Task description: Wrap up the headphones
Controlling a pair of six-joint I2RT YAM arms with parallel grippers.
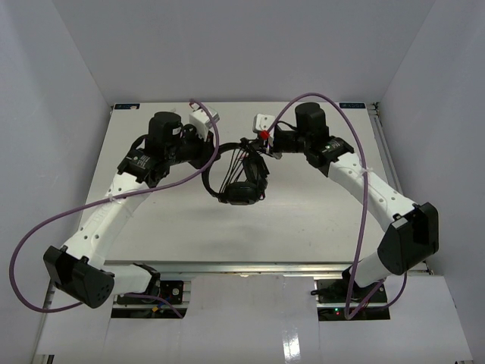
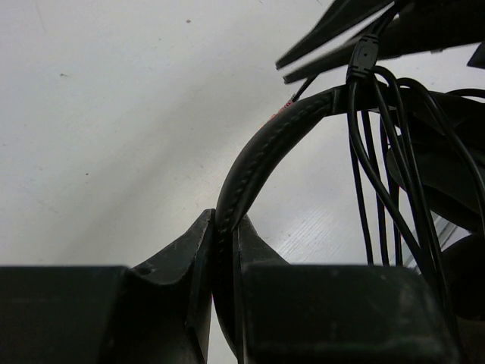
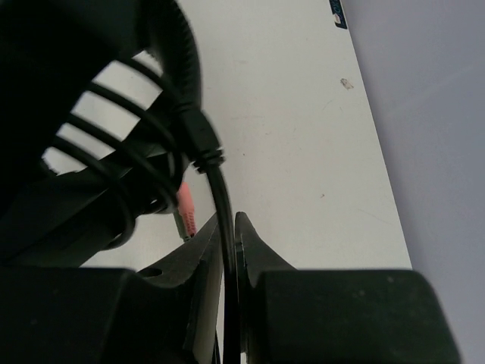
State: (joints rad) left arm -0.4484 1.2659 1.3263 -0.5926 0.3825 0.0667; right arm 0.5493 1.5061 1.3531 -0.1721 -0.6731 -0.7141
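At the middle of the surface [image 1: 311, 227], toward its far side, the left hand [image 2: 224, 241] is clenched on the headband [image 2: 261, 148], with one finger pressed to each side of the stitched black band. From that grip the band arches up and away to the right, and several thin loops of cable [image 2: 375, 174] hang across it. The right hand [image 3: 229, 227] is clenched on a single strand of that cable, nipping it just below a moulded joint. A pink plug [image 3: 187, 208] shows just beside its left finger.

Seen from above, the headphones [image 1: 239, 180] sit between the two hands, the left hand at the left end of the band and the right hand at the upper right. They seem to be lifted clear of the surface, though the overhead view does not settle it. One earcup [image 1: 242, 193] is the lowest part and lies nearest the arm bases. The cable strands run from the band down toward it.
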